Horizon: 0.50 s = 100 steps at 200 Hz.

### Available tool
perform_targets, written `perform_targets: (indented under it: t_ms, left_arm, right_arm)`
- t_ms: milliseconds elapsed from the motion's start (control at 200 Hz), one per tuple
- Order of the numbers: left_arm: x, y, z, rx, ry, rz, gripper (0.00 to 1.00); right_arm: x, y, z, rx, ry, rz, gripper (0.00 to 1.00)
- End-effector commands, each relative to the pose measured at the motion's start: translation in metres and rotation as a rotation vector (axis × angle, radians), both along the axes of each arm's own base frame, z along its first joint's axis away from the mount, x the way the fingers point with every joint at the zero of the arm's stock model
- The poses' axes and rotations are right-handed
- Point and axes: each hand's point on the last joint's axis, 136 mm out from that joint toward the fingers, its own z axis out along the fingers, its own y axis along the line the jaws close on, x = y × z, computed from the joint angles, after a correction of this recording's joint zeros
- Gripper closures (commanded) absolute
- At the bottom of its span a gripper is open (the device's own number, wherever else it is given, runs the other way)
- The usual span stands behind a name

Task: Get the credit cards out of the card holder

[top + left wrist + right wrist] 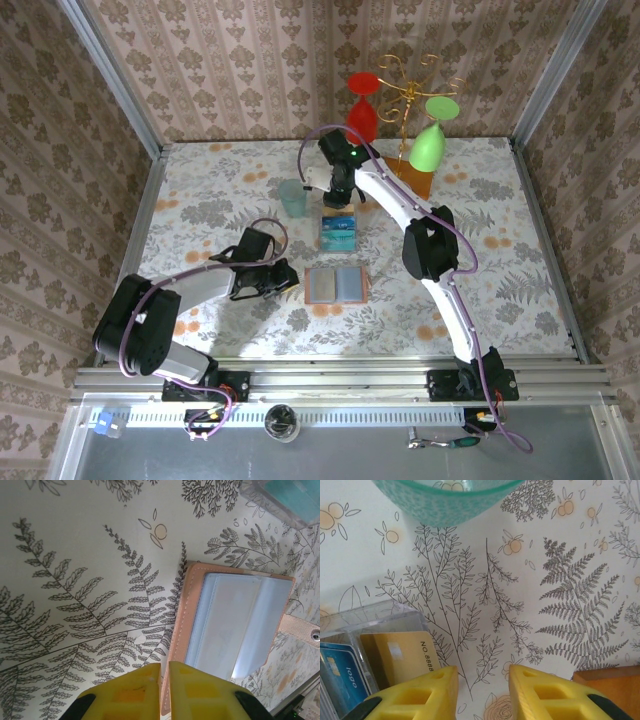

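Note:
The card holder (337, 285) lies open and flat mid-table, tan-orange rim around pale grey-blue pockets (235, 625). My left gripper (290, 283) sits at its left edge; in the left wrist view its yellow fingers (164, 672) are shut with only a slit between them, right over the tan stitched border. The credit cards (338, 232) lie in a clear tray behind the holder: a tan card (402, 655) marked "NO. 8888" and a blue one (337, 675). My right gripper (342, 195) stands open just beyond the tray, bare tablecloth between its fingers (482, 680).
A teal tumbler (292, 197) stands left of the right gripper and shows close in the right wrist view (445, 500). The gold glass rack (405, 100), with a red and a green glass, rises at the back on an orange wooden base (610, 690). The clear tray's corner (280, 495) lies past the holder.

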Motion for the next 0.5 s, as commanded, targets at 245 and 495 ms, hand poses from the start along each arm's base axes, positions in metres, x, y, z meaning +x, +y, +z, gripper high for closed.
perform_targets:
  t_ms: [245,495]
  left_arm:
    - [-0.004,0.001,0.004,-0.015,-0.004,-0.007,0.87]
    - [0.000,-0.001,0.009,-0.022,-0.020,-0.012,0.87]
  right_arm:
    - [-0.003,0.005,0.020,0.022,-0.033,-0.010,0.67]
    - [-0.004,0.004,0.059,0.084,-0.096,-0.072,0.66]
